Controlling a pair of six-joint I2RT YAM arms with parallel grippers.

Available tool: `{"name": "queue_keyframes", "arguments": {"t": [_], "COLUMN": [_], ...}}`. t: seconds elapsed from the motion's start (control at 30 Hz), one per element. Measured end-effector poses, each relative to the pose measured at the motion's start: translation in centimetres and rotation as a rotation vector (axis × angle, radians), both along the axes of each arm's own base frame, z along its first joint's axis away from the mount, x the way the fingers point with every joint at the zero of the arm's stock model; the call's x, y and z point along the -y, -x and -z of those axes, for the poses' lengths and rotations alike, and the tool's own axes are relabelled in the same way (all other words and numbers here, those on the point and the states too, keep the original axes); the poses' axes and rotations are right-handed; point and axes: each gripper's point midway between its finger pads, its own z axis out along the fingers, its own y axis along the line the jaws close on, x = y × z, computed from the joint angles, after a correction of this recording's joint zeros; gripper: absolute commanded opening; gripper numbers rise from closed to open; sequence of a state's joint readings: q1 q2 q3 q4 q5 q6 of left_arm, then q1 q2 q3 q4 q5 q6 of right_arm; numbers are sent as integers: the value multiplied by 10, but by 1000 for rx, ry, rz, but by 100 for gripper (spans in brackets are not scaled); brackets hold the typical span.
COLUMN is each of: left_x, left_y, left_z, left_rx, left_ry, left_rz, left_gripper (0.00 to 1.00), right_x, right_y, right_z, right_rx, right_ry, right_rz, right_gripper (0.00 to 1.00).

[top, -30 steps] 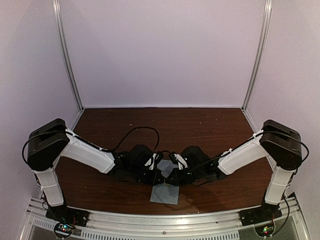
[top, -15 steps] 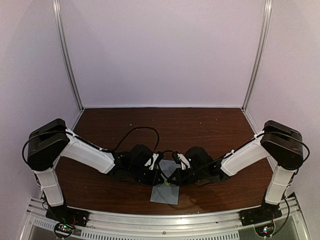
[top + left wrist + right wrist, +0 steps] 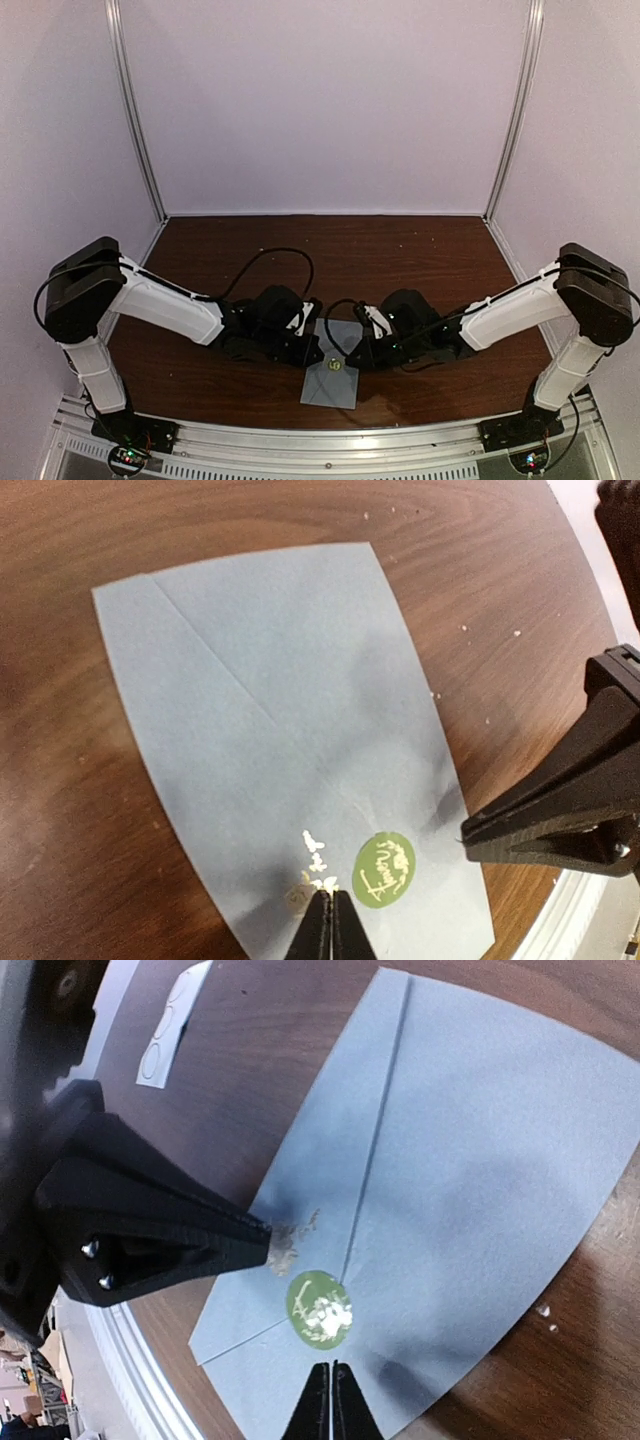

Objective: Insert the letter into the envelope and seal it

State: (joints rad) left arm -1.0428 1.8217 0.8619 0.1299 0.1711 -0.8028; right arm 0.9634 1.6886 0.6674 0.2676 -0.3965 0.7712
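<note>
Both pinched closed, left gripper [image 3: 328, 905] and right gripper [image 3: 329, 1380] over envelope [image 3: 280, 710], flanking green sticker [image 3: 384, 869]

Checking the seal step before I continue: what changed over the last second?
The left tool barely moved and the right tool drew away rightward, exposing more of the envelope around its green sticker. Both tools are shut, holding nothing. The envelope stayed put.
</note>
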Motion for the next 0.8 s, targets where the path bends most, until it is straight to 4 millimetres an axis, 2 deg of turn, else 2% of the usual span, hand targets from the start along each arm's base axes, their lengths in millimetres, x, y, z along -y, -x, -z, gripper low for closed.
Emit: {"name": "queue_keyframes", "arguments": {"t": [0.1,0.2,0.23,0.27,0.33,0.37,0.43,0.5,0.63,0.7,0.8], "left_x": [-6,-11,-15,-20,-28,-33,-46,-57,-78,-94,-126], "left_y": [-6,-14,-18,-22,-26,-30,-42,-55,-85,-104,-130], "left_z": [-22,-66,-87,-112,-148,-164,-182,-183,-165,-157,-150], "left_rx": [41,116,154,196,261,290,336,358,371,381,419], "left_ry": [6,60,90,132,191,219,237,216,146,117,82], "left_rz": [-32,-80,-105,-129,-151,-165,-199,-227,-257,-278,-327], "left_gripper": [36,63,70,75,83,85,87,88,87,88,88], "right_x": [3,6,7,9,12,14,15,15,18,26,53], "right_y": [2,1,1,-1,-4,-8,-14,-24,-56,-77,-110], "right_z": [-21,-52,-61,-72,-91,-99,-111,-122,-133,-130,-113], "right_rx": [32,84,100,124,165,189,225,264,314,327,325], "right_ry": [-17,-49,-60,-70,-90,-90,-87,-76,-54,-29,27], "right_rz": [-13,-17,-15,-13,-4,2,16,31,86,129,207], "right_gripper": [30,56,69,78,93,98,100,100,100,100,100]}}
